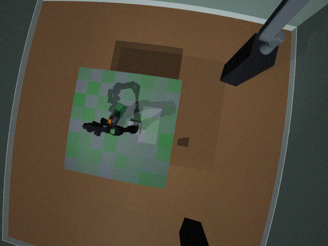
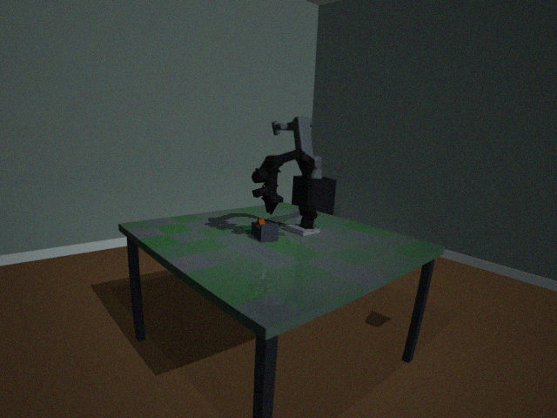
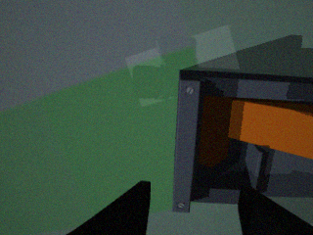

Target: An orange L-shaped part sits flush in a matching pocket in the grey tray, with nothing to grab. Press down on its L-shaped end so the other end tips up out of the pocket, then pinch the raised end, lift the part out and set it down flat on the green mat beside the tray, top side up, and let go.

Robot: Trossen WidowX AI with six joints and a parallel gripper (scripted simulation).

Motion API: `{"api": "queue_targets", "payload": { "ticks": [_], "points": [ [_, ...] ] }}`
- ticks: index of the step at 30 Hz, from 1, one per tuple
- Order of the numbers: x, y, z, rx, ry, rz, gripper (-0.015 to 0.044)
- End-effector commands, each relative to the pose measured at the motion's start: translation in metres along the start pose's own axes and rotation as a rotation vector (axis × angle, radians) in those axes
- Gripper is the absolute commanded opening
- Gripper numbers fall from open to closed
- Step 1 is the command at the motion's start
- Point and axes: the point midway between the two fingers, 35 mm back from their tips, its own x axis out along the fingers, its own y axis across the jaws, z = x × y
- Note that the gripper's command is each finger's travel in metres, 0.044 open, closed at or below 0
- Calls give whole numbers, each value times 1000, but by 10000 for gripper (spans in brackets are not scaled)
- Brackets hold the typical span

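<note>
From overhead, the black arm (image 1: 105,128) stretches across the checkered green mat (image 1: 87,156), its gripper (image 1: 113,122) poised over the small grey tray (image 1: 114,119), where a sliver of the orange part (image 1: 109,121) glows beside the wrist. From the room's side, the gripper (image 2: 271,207) hangs point-down above the table (image 2: 278,270), clear of the tray (image 2: 265,232), which sits just below and slightly nearer the camera; the orange part (image 2: 260,221) shows as a small nub rising from the tray's top. Through the wrist camera, two dark fingers frame the lower edge, standing partly apart with nothing between them; the tray's corner (image 3: 188,151) lies ahead and to the right, and the orange part (image 3: 274,127) juts from the pocket, beyond the fingertips and untouched.
</note>
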Motion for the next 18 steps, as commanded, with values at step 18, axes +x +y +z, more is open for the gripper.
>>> {"api": "queue_targets", "payload": {
  "ticks": [18],
  "points": [
    [51,-1,1,-3,4,-5,180]
  ]
}}
